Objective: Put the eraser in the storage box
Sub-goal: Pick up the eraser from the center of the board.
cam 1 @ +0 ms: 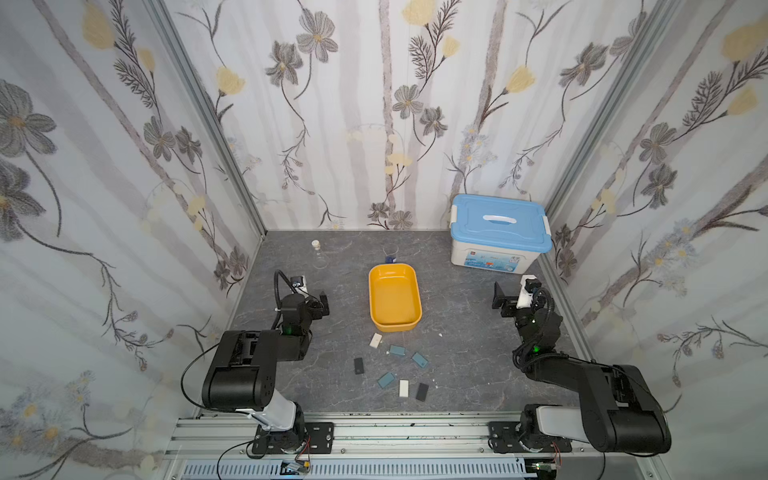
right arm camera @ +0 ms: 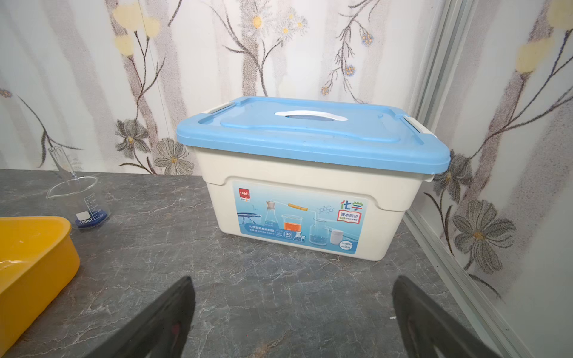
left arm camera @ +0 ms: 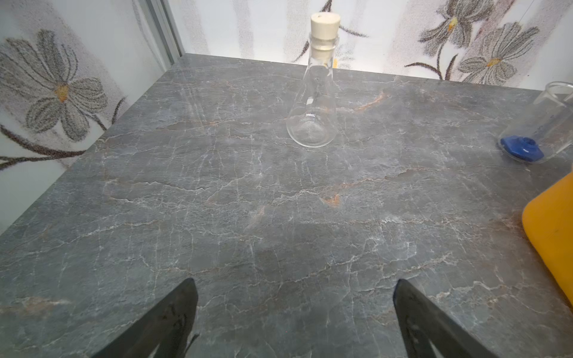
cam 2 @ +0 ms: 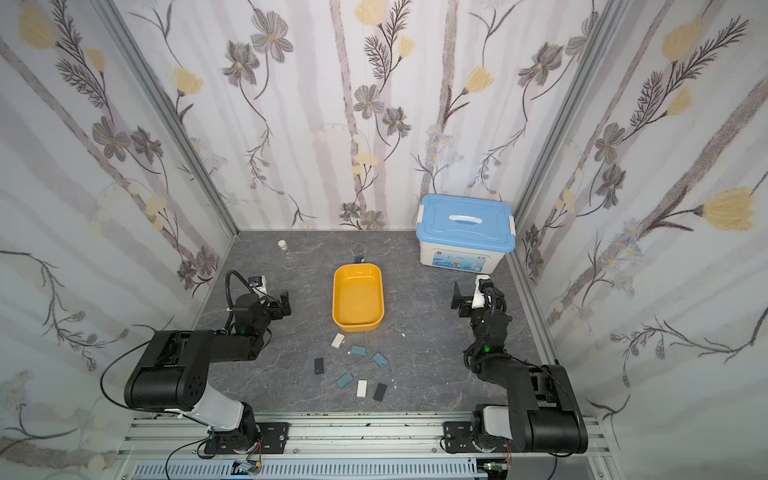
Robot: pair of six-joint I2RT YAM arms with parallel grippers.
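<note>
The storage box (cam 1: 395, 328) is a yellow-orange lidless tub standing mid-table in both top views (cam 2: 358, 326), with nothing visible inside. Its edge also shows in the left wrist view (left arm camera: 552, 223) and the right wrist view (right arm camera: 31, 263). Several small erasers lie loose in front of it: a white one (cam 1: 375, 340) nearest the tub, blue-grey ones (cam 1: 397, 350), two black ones (cam 1: 358, 365). My left gripper (cam 1: 318, 305) hovers left of the tub, open and empty (left arm camera: 296, 283). My right gripper (cam 1: 500, 301) hovers right of it, open and empty (right arm camera: 293, 279).
A white box with a light-blue handled lid (cam 1: 498, 232) stands at the back right. A corked glass flask (cam 1: 318, 253) and a glass beaker (cam 1: 390, 252) stand near the back wall. Flowered walls close in three sides; a metal rail (cam 1: 415, 432) runs along the front.
</note>
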